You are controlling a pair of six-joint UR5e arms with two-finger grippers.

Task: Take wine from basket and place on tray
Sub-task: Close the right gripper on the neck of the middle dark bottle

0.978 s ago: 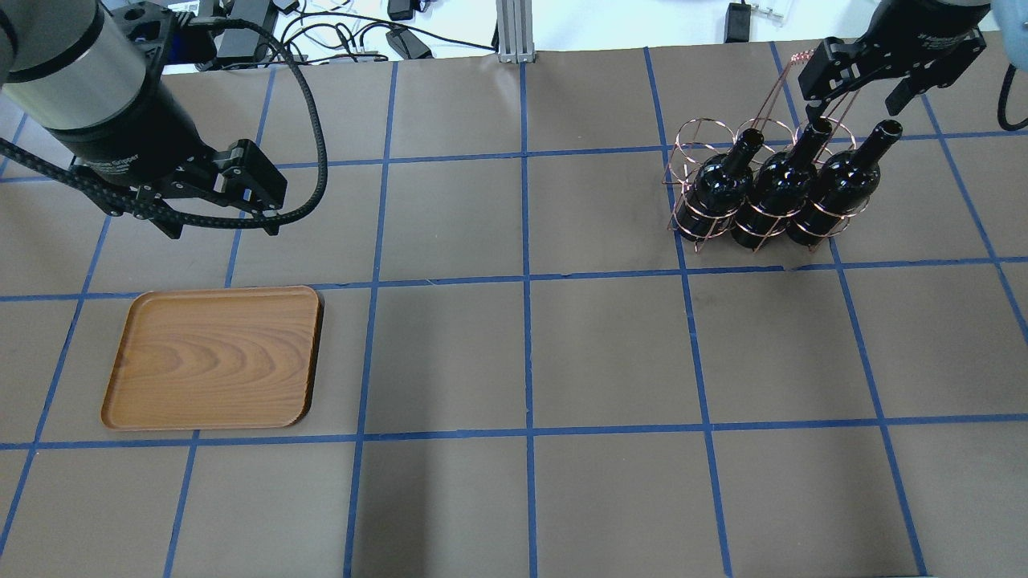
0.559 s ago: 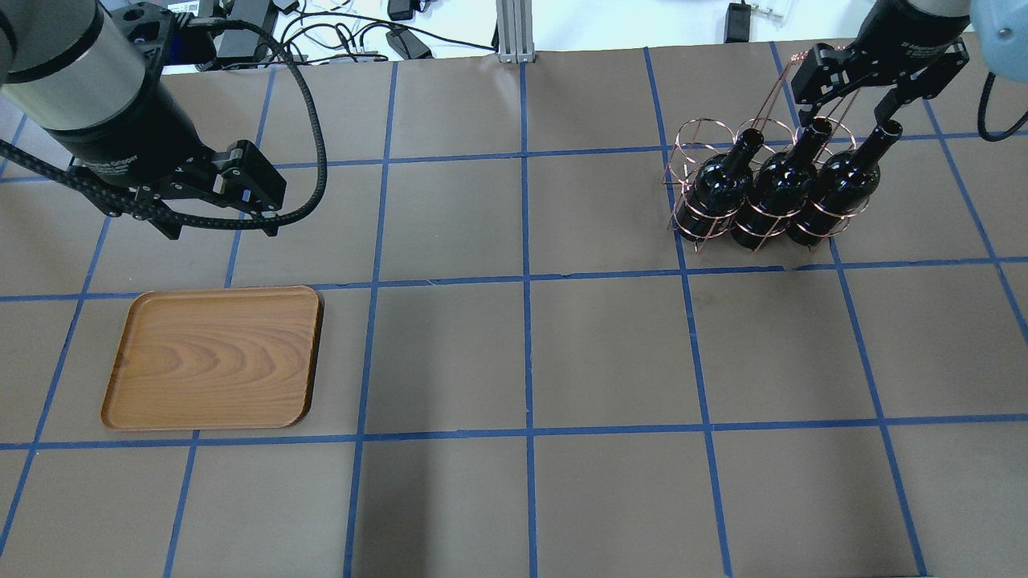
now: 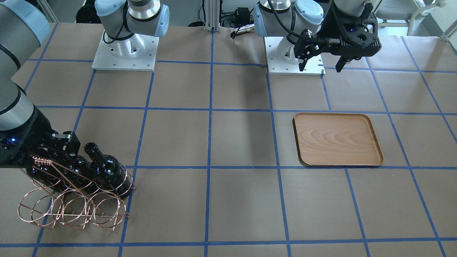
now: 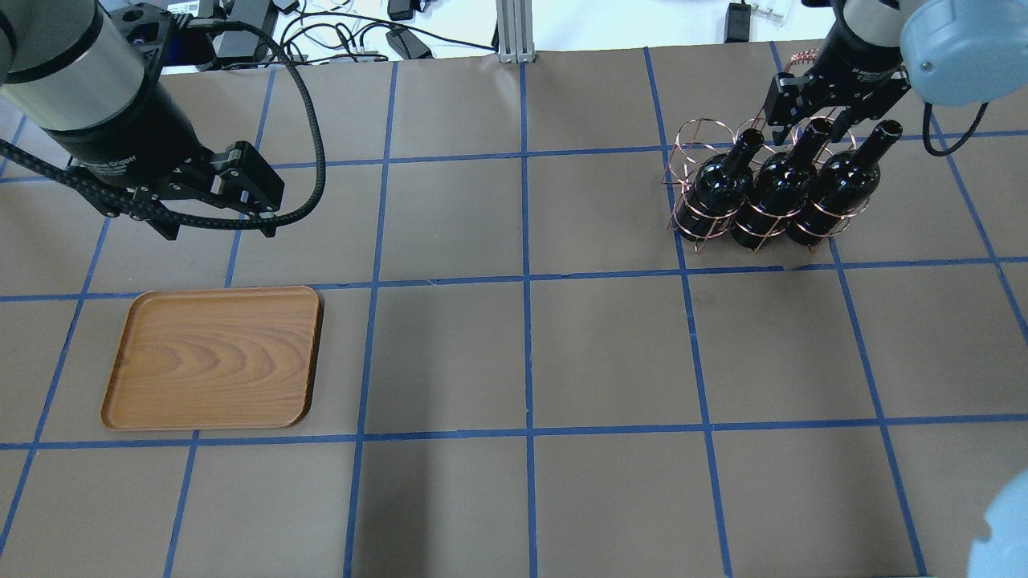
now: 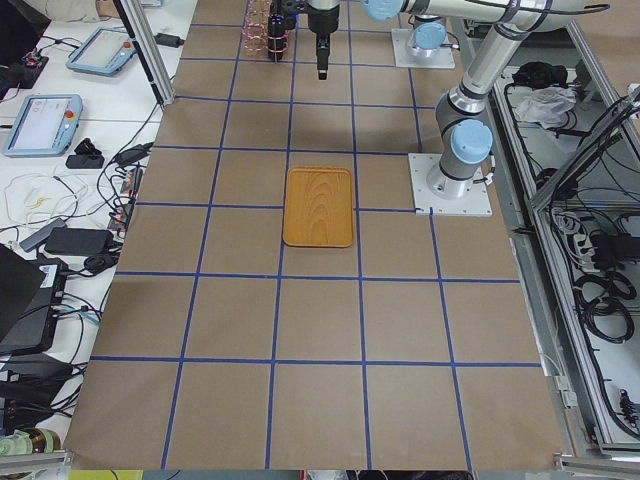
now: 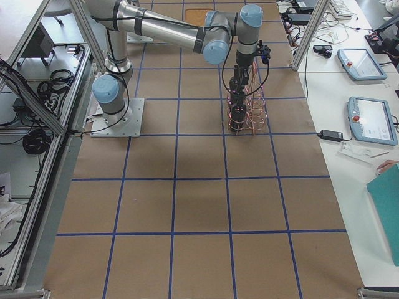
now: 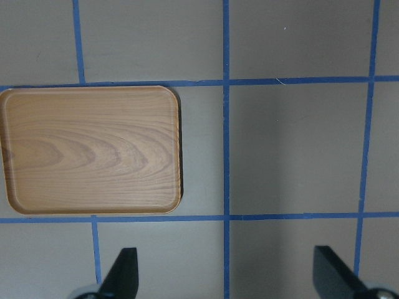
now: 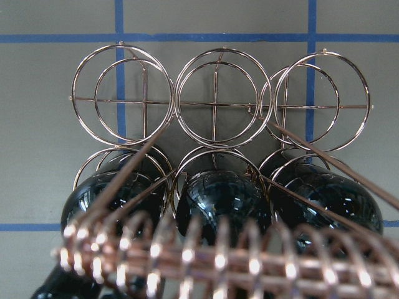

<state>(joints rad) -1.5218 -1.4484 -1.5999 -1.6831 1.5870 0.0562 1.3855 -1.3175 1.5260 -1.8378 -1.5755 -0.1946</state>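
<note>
Three black wine bottles lie in the copper wire basket (image 4: 692, 146) at the far right: left (image 4: 721, 181), middle (image 4: 777, 186), right (image 4: 843, 178). The basket (image 3: 71, 208) and the bottles (image 3: 105, 169) also show in the front view. My right gripper (image 4: 809, 119) is closing beside the necks, its fingers on either side of the coiled handle (image 8: 206, 261). The right wrist view shows the bottle bodies (image 8: 223, 202) under the hoops. The brown tray (image 4: 213, 357) lies bare at the left. My left gripper (image 4: 221, 229) is open and empty behind the tray (image 7: 90, 149).
Blue tape lines grid the brown table cover (image 4: 522, 353). Cables and a metal post (image 4: 510, 32) lie beyond the far edge. The arm bases (image 3: 125, 53) stand at the robot's side. The basket's upper row of hoops (image 8: 215, 99) holds nothing.
My right gripper has moved down a little and begun to close. The left arm, tray and bottles have not moved.
</note>
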